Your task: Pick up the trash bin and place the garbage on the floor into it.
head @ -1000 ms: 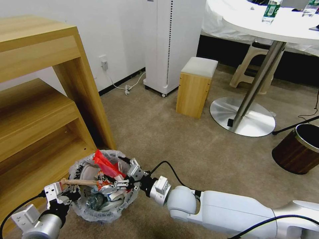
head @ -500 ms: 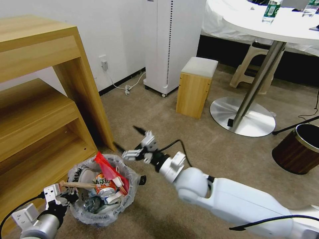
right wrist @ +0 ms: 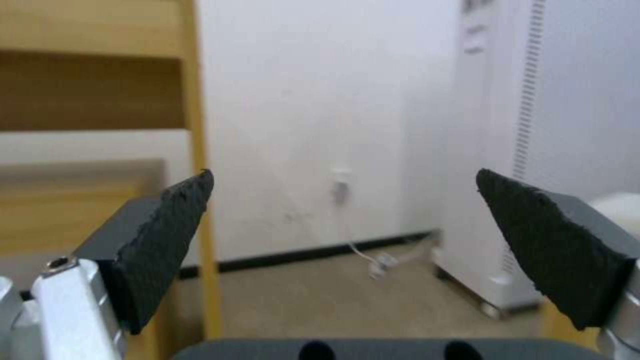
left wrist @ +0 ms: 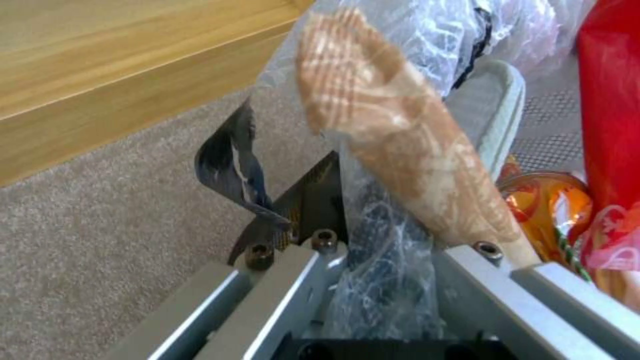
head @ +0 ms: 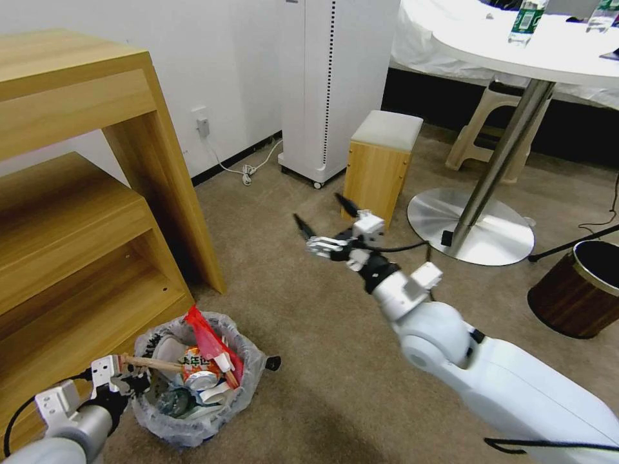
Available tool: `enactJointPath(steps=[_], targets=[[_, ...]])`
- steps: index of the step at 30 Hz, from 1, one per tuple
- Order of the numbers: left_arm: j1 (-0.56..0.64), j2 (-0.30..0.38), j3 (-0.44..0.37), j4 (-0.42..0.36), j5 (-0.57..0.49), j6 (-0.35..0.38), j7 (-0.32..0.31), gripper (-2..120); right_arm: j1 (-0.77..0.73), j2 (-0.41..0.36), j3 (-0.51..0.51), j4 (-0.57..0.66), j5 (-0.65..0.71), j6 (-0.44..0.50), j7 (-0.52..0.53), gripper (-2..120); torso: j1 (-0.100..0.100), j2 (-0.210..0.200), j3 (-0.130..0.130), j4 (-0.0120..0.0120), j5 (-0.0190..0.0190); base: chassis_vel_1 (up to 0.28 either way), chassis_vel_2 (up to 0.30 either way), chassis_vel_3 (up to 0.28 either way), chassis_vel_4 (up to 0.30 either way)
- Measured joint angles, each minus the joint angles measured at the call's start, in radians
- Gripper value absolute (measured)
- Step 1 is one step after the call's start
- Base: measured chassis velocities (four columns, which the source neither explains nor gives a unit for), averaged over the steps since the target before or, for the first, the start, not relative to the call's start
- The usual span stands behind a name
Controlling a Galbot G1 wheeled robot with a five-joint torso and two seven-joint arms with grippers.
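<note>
- The small round black trash bin (head: pixel 193 386), lined with a crinkly translucent bag, sits on the beige short-pile carpet floor (head: pixel 309 335) beside the wooden shelf unit (head: pixel 77 212).
- Our left gripper (head: pixel 126 377) is clamped on its bagged rim; we judge the bin light, the film slippery, so the rim is the place to hold.
- Our right gripper (head: pixel 322 225) hangs well above the carpet, fingers apart, empty.
- The orange packet (head: pixel 196 361) inside carries print we cannot read.
</note>
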Motion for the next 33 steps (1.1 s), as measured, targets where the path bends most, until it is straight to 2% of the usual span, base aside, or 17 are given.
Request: enactJointPath(steps=[3,10,33], targets=[[-0.012,0.03,0.01,0.03,-0.031,0.0,-0.01,1,-0.099,-0.022,0.098,0.014,-0.021,0.0,0.002,100,0.0,0.0,0.0,0.0,-0.0001,0.0,0.0,0.0,0.0],[-0.017,0.049,0.022,0.068,-0.059,-0.005,-0.025,1,-0.188,-0.034,0.195,0.018,-0.048,0.007,0.002,100,0.0,0.0,0.0,0.0004,0.0007,0.0,0.0,0.0,0.0],[-0.021,0.043,0.041,0.129,-0.043,-0.011,-0.044,1,-0.231,-0.013,0.214,0.016,-0.082,0.021,0.002,100,0.0,0.0,0.0,0.0001,0.0002,0.0,0.0,0.0,0.0]])
